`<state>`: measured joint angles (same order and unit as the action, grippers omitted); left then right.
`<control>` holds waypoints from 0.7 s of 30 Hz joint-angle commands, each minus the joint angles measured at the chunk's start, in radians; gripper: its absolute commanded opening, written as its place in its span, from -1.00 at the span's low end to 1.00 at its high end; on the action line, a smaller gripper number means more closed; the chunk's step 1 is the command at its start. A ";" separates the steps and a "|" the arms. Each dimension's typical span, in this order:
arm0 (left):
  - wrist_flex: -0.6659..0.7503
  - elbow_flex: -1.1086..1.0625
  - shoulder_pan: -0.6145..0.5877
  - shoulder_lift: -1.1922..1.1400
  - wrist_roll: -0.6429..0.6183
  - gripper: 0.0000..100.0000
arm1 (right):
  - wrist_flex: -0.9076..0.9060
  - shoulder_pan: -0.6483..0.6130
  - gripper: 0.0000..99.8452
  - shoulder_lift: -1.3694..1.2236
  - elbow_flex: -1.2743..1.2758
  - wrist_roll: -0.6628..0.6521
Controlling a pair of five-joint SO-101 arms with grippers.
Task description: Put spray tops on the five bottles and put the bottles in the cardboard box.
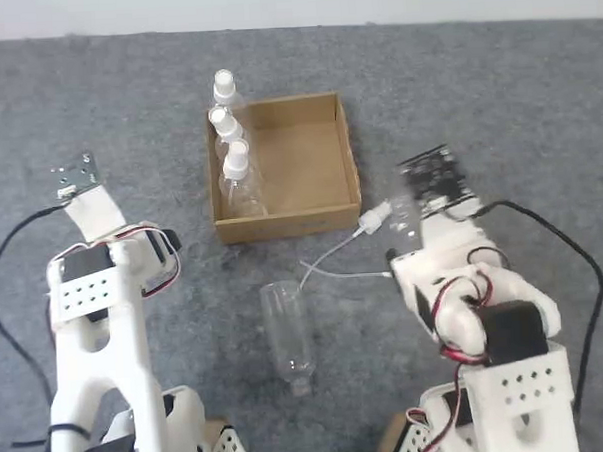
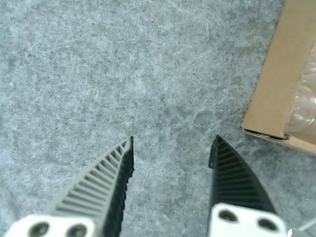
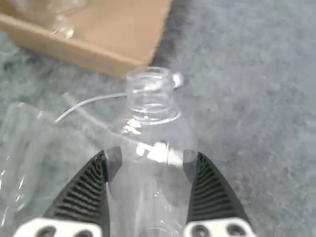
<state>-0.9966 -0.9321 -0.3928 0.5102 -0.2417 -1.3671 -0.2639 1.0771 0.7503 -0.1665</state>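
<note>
We count five clear plastic bottles. Three spray-topped bottles (image 1: 239, 174) stand along the brown cardboard box's (image 1: 281, 225) wall nearest the left arm. One uncapped bottle (image 1: 286, 332) lies on the grey tabletop (image 1: 126, 94) before the box. The right wrist view shows another open-necked bottle (image 3: 150, 113) clenched in the right claw (image 3: 148, 158). One loose white spray top (image 1: 374, 220) lies at the box's corner. The left wrist view shows the left claw (image 2: 173, 143) spread wide beside the box.

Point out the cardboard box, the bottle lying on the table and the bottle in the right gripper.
Cardboard box (image 1: 291, 224): high view, front wall.
Lying bottle (image 1: 286, 332): high view, middle of its body.
Held bottle (image 3: 150, 96): right wrist view, its open neck.
</note>
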 commanded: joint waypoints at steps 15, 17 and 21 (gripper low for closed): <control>0.012 -0.102 -0.002 0.288 -0.009 -0.53 | 0.325 0.386 -0.99 0.027 0.203 0.198; 0.023 -0.148 -0.002 0.379 -0.008 -0.53 | 0.338 0.414 -0.99 0.027 0.203 0.204; 0.009 -0.200 -0.002 0.535 -0.006 -0.53 | 0.403 0.486 -0.99 0.027 0.249 0.206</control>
<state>-0.9935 -1.1132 -0.3913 0.8753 -0.2417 -1.0357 0.1473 1.0833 0.9774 0.0253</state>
